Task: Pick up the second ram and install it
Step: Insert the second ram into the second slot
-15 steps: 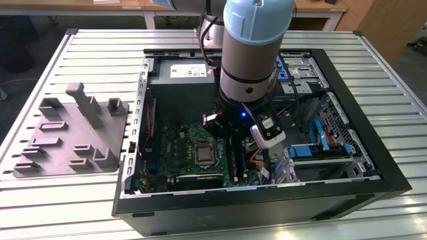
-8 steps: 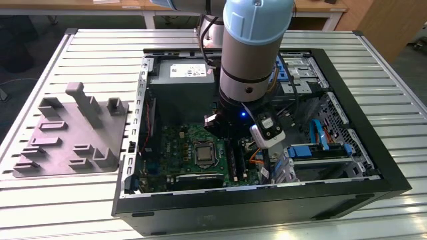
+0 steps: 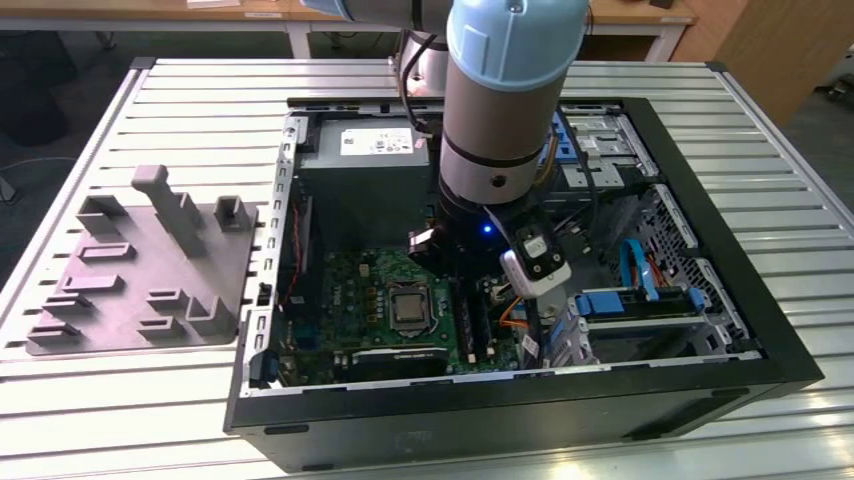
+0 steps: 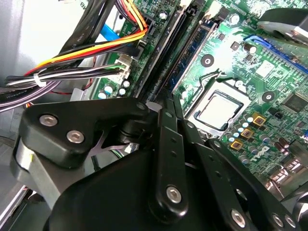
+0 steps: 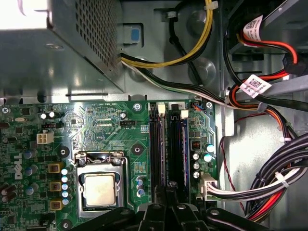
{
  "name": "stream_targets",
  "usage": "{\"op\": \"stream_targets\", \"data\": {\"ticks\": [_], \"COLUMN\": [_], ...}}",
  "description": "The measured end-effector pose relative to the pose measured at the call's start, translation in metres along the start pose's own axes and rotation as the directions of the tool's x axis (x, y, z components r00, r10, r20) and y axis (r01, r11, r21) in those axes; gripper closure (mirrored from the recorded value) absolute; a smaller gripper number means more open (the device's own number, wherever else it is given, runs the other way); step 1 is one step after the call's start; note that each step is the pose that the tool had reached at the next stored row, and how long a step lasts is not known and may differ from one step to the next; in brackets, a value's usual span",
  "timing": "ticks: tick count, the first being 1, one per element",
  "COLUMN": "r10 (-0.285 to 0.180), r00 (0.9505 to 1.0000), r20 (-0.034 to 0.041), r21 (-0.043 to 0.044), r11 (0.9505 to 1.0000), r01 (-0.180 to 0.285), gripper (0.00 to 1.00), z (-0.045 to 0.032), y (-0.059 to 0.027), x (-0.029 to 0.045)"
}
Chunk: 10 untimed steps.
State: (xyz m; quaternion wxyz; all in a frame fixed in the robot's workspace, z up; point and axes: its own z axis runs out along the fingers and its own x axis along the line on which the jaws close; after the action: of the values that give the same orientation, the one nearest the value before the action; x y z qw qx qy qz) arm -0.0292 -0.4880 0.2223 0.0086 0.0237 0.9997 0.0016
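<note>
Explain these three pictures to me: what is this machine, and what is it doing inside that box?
It is a robot arm reaching into an opened computer case that lies on a slatted table. The exterior view looks on from outside. The two wrist views come from cameras riding on the arm, looking past its black claw at the green motherboard. The claw sits right over the long memory slots, beside the square silver processor. A grey holder lies on the table, to the exterior view's left of the case. Whether the claw grips anything cannot be seen.
</note>
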Motion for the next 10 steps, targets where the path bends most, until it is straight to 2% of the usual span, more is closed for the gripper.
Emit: {"op": "stream_targets", "data": {"ticks": [1,2,10], "r10": [0.000,0.000,0.000], "r00": [1.0000,1.0000,1.0000], "r20": [0.0000,0.0000,-0.0018], "r21": [0.0000,0.0000,-0.0002], "r11": [1.0000,1.0000,1.0000], "r01": [0.000,0.000,0.000], "gripper": [0.88,0.82,0.82], "z": [0.0000,0.0001,0.0011], "y": [0.0000,0.0000,0.0002], "x": [0.0000,0.0000,-0.0036]}}
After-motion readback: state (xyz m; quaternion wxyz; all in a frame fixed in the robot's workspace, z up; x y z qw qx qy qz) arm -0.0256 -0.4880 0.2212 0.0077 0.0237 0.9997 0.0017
